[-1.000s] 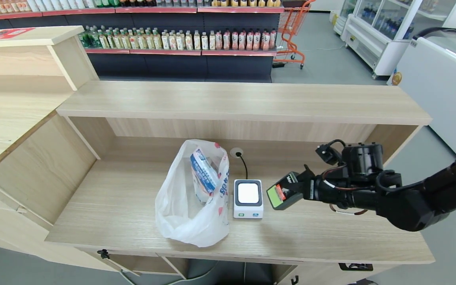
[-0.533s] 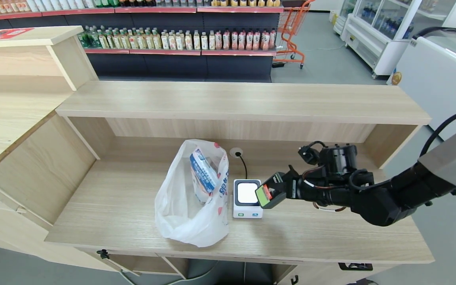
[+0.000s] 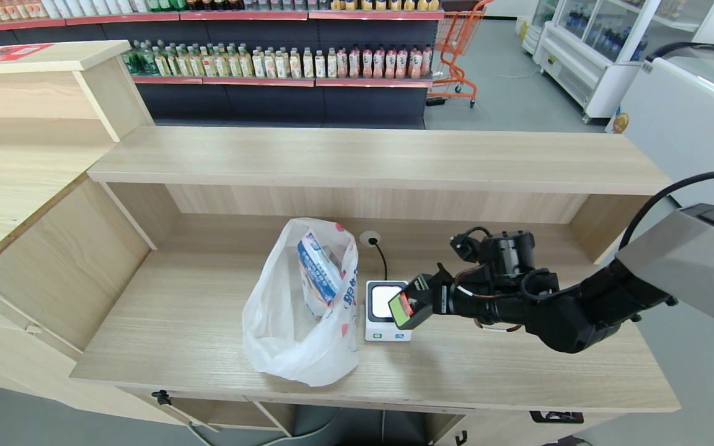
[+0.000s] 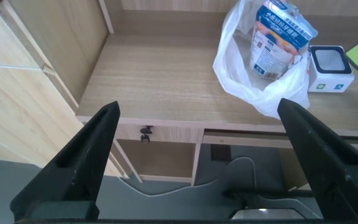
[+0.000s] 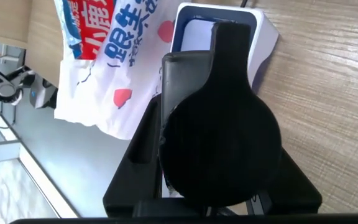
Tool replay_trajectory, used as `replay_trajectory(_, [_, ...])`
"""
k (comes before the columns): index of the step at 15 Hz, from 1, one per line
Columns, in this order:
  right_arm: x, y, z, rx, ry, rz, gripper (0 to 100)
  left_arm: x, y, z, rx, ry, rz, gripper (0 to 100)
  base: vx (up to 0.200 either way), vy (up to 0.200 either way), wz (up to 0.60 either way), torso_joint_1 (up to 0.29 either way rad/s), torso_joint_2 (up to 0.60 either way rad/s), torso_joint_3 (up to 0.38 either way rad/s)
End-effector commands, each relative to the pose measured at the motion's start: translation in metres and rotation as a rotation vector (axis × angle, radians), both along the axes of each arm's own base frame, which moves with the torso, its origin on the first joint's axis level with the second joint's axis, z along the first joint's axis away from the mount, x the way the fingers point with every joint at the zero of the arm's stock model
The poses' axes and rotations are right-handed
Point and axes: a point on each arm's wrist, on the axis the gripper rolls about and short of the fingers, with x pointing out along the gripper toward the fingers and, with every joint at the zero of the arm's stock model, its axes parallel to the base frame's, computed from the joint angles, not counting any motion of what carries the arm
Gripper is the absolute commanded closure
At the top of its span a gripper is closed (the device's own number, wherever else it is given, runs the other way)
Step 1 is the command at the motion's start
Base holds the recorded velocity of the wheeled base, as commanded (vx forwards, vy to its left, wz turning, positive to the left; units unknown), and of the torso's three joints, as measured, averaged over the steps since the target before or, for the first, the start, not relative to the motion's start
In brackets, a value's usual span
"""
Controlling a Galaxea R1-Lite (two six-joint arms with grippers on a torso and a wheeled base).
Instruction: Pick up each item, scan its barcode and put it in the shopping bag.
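Item: small green-faced box (image 3: pixel 404 310), clamped in the right gripper (image 3: pixel 424 298) and held tilted in the air over the right edge of the scanner (image 3: pixel 382 310). Scanner: white, window up, its cable (image 3: pixel 383 263) running back to a grommet (image 3: pixel 369 238). Shopping bag (image 3: pixel 289 334): white plastic, mouth open, just left of the scanner, with a blue-and-white packet (image 3: pixel 318 272) upright inside. Left gripper (image 4: pixel 197 109): fingers spread wide, holding nothing, out past the counter's front edge. Counter (image 3: pixel 177 322): pale wood recess under an upper ledge (image 3: pixel 382 158); bag and scanner stand well apart from both side walls. Beyond: bottle shelves (image 3: pixel 282 62), orange trolley (image 3: pixel 459 43), freezers (image 3: pixel 592 43).
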Motion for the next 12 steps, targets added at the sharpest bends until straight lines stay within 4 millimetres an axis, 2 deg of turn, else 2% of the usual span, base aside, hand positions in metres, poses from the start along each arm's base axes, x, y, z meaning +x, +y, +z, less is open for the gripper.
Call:
replay_trajectory(1, [0.005,0.008,-0.011,-0.006,0.012,0.013,100,0.000,0.000,0.000,0.000,-0.001,0.000,0,0.000,0.000,0.00,0.000,0.00,0.000])
replay_trajectory(5, [0.020,0.026,-0.020,-0.009,-0.017,0.002,100,0.000,0.000,0.000,0.000,-0.001,0.000,0,0.000,0.000,0.00,0.000,0.00,0.000])
replay_trajectory(12, [0.030,0.035,-0.028,-0.006,-0.025,0.005,100,0.000,0.000,0.000,0.000,-0.001,0.000,0,0.000,0.000,0.00,0.000,0.00,0.000])
